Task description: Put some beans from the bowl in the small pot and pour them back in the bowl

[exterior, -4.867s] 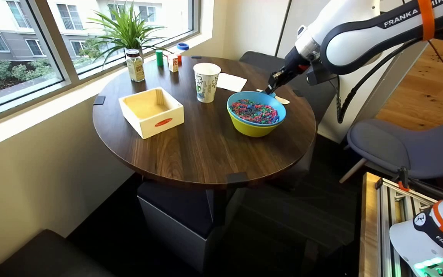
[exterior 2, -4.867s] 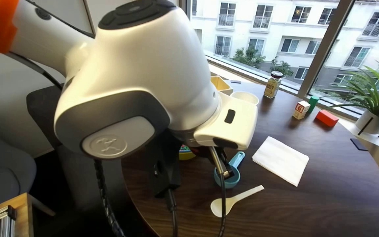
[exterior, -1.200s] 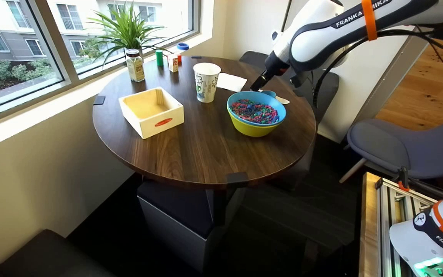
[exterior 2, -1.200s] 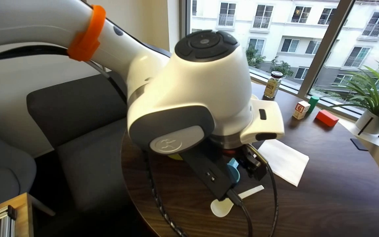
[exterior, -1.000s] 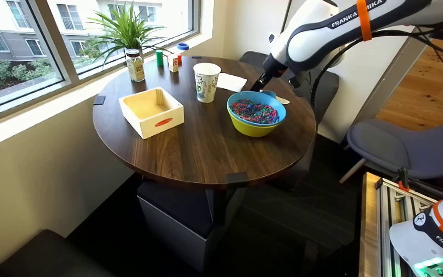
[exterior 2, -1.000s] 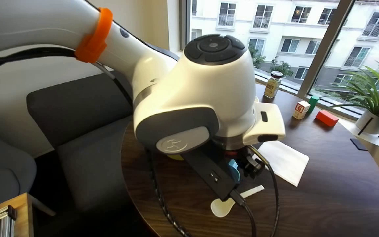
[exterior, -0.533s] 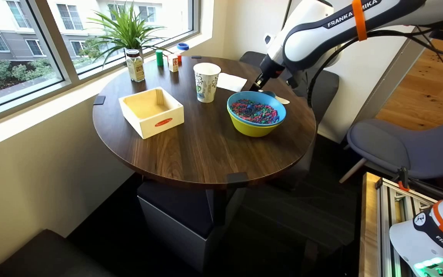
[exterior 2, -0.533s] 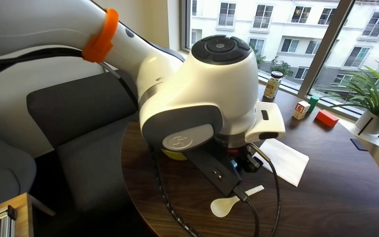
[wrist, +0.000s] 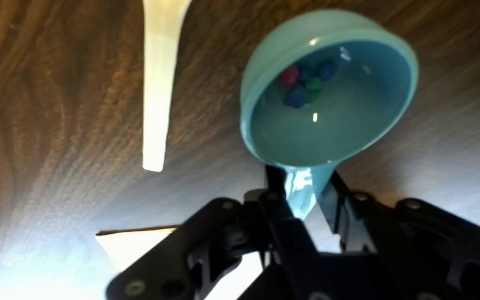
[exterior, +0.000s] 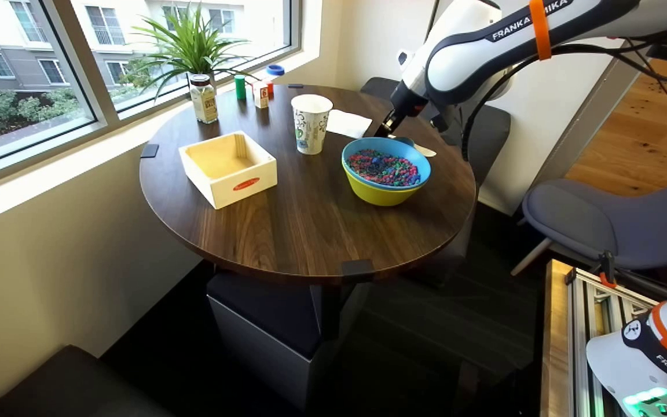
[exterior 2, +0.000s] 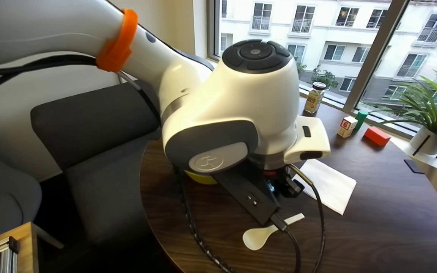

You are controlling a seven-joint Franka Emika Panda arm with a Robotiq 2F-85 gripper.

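Observation:
The small pot is a blue-green scoop-like cup (wrist: pixel 348 125) with a short handle (wrist: pixel 300 189). Several beans (wrist: pixel 300 85) lie inside it. My gripper (wrist: pixel 306 179) has the handle between its fingers, close against both sides at the base of the pot. It looks shut on the handle. In an exterior view the gripper (exterior: pixel 385 131) is low behind the bowl (exterior: pixel 380 194), and part of the pot (exterior: pixel 405 141) shows beside it at table height. The bowl, yellow outside and blue inside, holds a heap of beans (exterior: pixel 384 167).
A white spoon (exterior 2: pixel 256 237) lies near the pot; its handle (wrist: pixel 156 104) shows in the wrist view. A folded napkin (exterior 2: pixel 328 187) lies beside the gripper. A paper cup (exterior: pixel 310 127), a wooden tray (exterior: pixel 258 188), a jar (exterior: pixel 204 101) and small blocks (exterior: pixel 260 94) stand on the table.
Since the oldest frames the arm has moved left in the exterior view with the bowl, to the handle side of the pot. Over the last half second it hardly moves. Bowl and beans look the same.

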